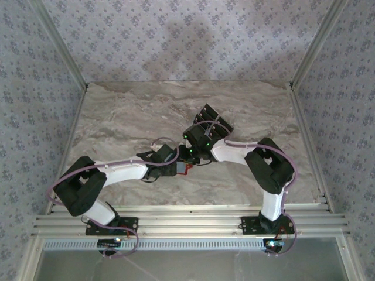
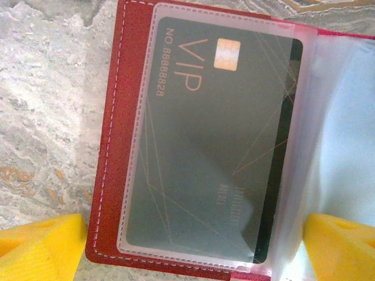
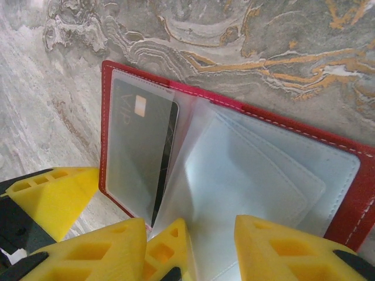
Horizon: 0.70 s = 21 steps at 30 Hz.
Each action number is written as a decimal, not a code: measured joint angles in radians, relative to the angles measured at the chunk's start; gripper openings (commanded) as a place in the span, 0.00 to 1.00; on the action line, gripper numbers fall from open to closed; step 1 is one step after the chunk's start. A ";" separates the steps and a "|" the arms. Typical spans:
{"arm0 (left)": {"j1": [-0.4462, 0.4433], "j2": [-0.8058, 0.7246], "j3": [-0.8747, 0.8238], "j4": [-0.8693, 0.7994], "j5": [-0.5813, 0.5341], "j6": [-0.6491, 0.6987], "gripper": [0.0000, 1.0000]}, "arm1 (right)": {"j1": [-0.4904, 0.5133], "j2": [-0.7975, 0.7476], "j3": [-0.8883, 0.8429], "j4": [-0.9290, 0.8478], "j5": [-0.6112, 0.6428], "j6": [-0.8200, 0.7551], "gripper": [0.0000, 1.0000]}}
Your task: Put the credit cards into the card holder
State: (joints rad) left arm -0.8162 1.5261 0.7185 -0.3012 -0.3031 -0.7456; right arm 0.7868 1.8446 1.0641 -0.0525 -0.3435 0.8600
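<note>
- the red card holder (image 2: 111, 146) lies open on the marble table (image 2: 47, 117), at the centre of the left wrist view.
- a black credit card (image 2: 211, 152) sits in its left clear sleeve, lettered "vip" and "no 88888828" beside a gold chip; the smaller print at lower right is illegible.
- the left gripper (image 2: 190, 228) is spread wide, with yellow fingertips at both lower corners, straddling the card page.
- the right gripper (image 3: 190, 225), at the bottom of its view, stands parted over the empty sleeves, grasping nothing.
</note>
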 measured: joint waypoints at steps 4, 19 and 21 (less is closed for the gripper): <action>0.000 0.000 0.000 0.002 0.000 0.000 0.96 | -0.011 0.017 -0.002 0.012 -0.021 0.015 0.46; 0.006 -0.003 0.000 0.003 0.003 0.000 0.96 | -0.040 0.012 -0.039 0.039 -0.048 0.041 0.46; 0.013 -0.006 0.000 0.003 0.002 0.000 0.96 | -0.045 0.009 -0.041 0.037 -0.048 0.042 0.46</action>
State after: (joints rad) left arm -0.8028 1.5204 0.7185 -0.2985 -0.3008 -0.7456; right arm 0.7414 1.8538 1.0233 -0.0151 -0.3920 0.9020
